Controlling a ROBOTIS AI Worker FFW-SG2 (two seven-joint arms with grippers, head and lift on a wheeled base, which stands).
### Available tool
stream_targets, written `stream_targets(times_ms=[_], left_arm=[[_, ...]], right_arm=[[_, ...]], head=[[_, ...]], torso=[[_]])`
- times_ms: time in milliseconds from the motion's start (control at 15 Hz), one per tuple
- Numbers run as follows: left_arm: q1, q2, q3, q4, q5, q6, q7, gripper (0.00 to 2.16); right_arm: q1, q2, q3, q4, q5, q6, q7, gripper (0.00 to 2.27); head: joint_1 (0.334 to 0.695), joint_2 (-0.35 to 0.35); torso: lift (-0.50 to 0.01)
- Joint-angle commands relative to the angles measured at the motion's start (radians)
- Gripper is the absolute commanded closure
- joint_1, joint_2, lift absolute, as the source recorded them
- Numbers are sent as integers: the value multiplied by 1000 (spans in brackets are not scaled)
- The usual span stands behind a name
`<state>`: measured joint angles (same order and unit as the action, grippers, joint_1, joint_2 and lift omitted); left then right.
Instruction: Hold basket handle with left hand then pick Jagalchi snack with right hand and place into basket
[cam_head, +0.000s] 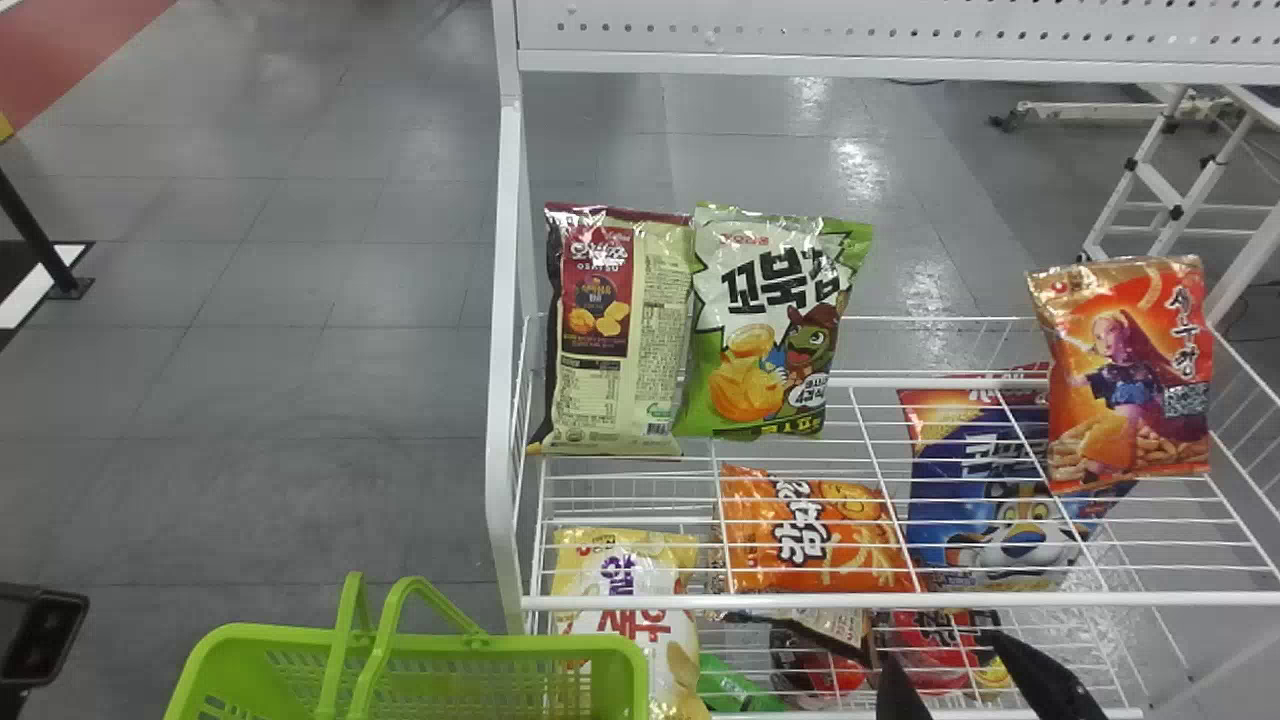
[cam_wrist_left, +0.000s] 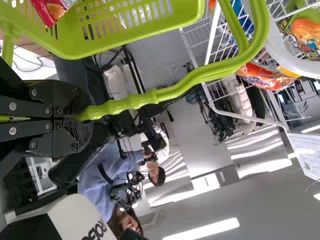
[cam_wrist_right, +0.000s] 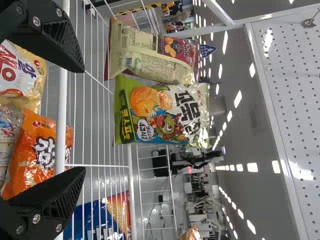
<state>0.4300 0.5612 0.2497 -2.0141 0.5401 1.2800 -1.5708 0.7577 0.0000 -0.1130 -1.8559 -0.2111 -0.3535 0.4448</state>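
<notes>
A black part of my left arm stands at the head view's left edge. My left gripper is shut on the handle of the green basket; the basket sits left of the rack. My right gripper is open low in front of the rack, nothing between its fingers. In the right wrist view my right gripper faces the racked bags, an orange bag and a pale bluish bag beyond its fingers. Which bag is the Jagalchi snack I cannot tell.
The upper wire shelf holds a cream-and-maroon bag, a green bag and a red-orange bag. Below are a yellow bag, an orange bag and a blue bag. A white post rises beside the basket.
</notes>
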Motion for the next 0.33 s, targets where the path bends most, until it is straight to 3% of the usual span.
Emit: stream_targets(times_ms=[0,267], left_arm=[[-4,0,-1,2,0,5,-10,2148],[-4,2,0,2,-2,5,-10,2148]], right_arm=[[-1,1,-1,6,-1,0,0,124],[-5,1,1,12,-1,-3,0,124]], head=[[695,-38],[695,-38]], torso=[[-9],[-9]])
